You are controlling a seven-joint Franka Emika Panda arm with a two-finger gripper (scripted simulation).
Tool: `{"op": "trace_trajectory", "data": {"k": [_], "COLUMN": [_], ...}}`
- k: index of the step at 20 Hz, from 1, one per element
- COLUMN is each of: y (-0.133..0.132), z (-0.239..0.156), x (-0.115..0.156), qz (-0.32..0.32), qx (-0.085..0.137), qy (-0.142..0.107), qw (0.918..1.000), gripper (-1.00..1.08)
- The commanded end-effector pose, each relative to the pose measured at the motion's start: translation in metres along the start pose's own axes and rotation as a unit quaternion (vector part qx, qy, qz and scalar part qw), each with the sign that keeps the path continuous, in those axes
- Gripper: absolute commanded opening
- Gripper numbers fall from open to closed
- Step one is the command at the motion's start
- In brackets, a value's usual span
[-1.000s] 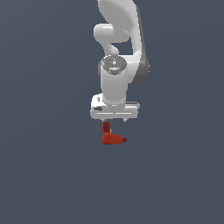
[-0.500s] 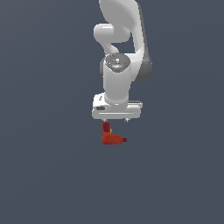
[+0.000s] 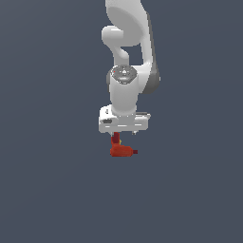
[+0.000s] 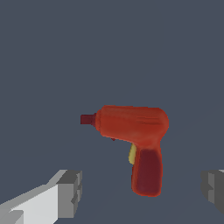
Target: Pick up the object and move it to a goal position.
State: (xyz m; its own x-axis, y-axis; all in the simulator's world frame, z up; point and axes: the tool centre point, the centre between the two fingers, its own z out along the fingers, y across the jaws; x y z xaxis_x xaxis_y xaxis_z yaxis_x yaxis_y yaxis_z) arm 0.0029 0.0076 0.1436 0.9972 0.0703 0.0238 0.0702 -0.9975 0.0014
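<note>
The drill [image 4: 135, 135] is a small red toy-like thing with a rounded body, a short dark tip [image 4: 88, 119], a stubby handle [image 4: 148, 173] and a little yellow spot [image 4: 132, 154] where the trigger would be. It lies flat on the plain grey floor [image 3: 52, 190]. In the exterior view it sits directly under the hand, with the tip pointing to 3 o'clock and the handle going up to 12 o'clock, toward the hand.

The gripper [image 3: 124, 135] hangs just above it and is wide apart: in the wrist view I see one finger [image 4: 70, 192] at one side and the other finger [image 4: 214, 190] far at the other side, and neither touches the drill. Nothing is held.

I judge the drill to be light and stiff, like hard plastic, and not fragile. The round body looks smooth, so it may slip or roll between the pads. I would take hold across the body near where the handle joins it, because there the weight is balanced and the handle stops it from turning. The drill is narrower than the opening, so I must centre it well before closing.
</note>
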Motion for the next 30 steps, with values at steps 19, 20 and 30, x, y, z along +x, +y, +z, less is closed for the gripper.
{"op": "trace_trajectory", "data": {"k": [19,20,30], "y": [0.032,0.032,0.033], "z": [0.085,0.086,0.094], "x": [-0.028,-0.028,-0.03], "qz": [-0.146,-0.149,-0.154], "qx": [-0.025,-0.025,-0.026], "qy": [0.05,0.051,0.052], "qw": [0.9877,0.9872,0.9863], "gripper": [1.08,1.08,1.08]}}
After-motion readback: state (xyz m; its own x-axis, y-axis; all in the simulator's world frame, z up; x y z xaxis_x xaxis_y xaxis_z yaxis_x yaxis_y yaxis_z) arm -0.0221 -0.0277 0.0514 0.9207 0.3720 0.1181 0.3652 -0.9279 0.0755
